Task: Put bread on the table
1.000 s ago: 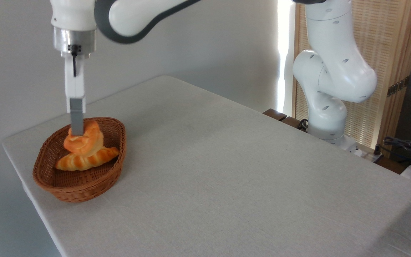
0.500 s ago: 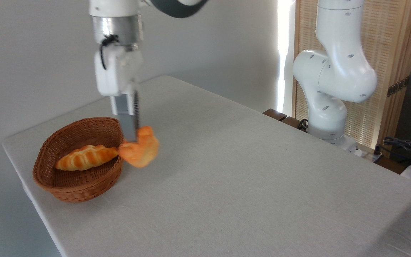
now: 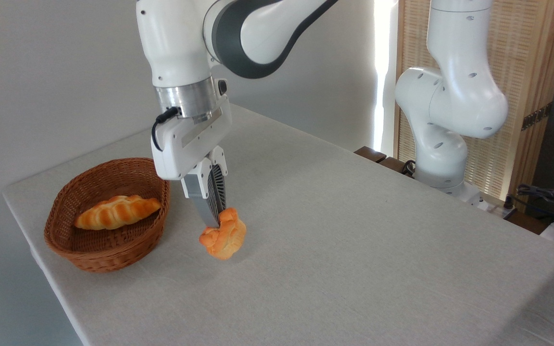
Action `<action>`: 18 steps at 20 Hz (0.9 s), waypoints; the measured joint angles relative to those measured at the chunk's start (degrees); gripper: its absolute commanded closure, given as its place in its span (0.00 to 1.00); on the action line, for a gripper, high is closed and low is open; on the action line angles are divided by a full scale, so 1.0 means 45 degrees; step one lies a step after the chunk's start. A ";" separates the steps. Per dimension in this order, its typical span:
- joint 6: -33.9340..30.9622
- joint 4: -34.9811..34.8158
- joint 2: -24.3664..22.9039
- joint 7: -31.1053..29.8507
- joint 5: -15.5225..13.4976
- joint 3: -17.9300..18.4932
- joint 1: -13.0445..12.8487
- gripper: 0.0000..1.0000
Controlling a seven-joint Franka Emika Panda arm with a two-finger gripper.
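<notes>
The bread (image 3: 224, 238), a small orange-golden bun with a swirled top, is tilted on its side just right of the basket, at or barely above the table (image 3: 334, 230); whether it touches the cloth I cannot tell. My gripper (image 3: 216, 222) is shut on the bun's upper edge, with its fingers (image 3: 206, 204) pointing down and the wrist tilted. Both fingers show, side by side.
A brown wicker basket (image 3: 84, 250) sits at the table's left end with a longer ridged golden loaf (image 3: 116, 211) inside. The arm's white base (image 3: 443, 158) stands beyond the far right edge. Cables and dark gear (image 3: 553, 202) lie at far right.
My gripper lifted the bun out of the basket, carried it right over the rim, and lowered it toward the cloth. The loaf stayed in the basket.
</notes>
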 measured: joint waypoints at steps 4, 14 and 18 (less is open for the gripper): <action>0.0017 0.0000 0.0190 0.0029 0.0011 -0.0002 -0.0001 0.00; -0.1048 0.1331 0.0092 -0.0573 -0.0992 0.0168 0.0159 0.00; -0.3652 0.3396 -0.0018 -0.2151 -0.2186 0.1127 0.0382 0.00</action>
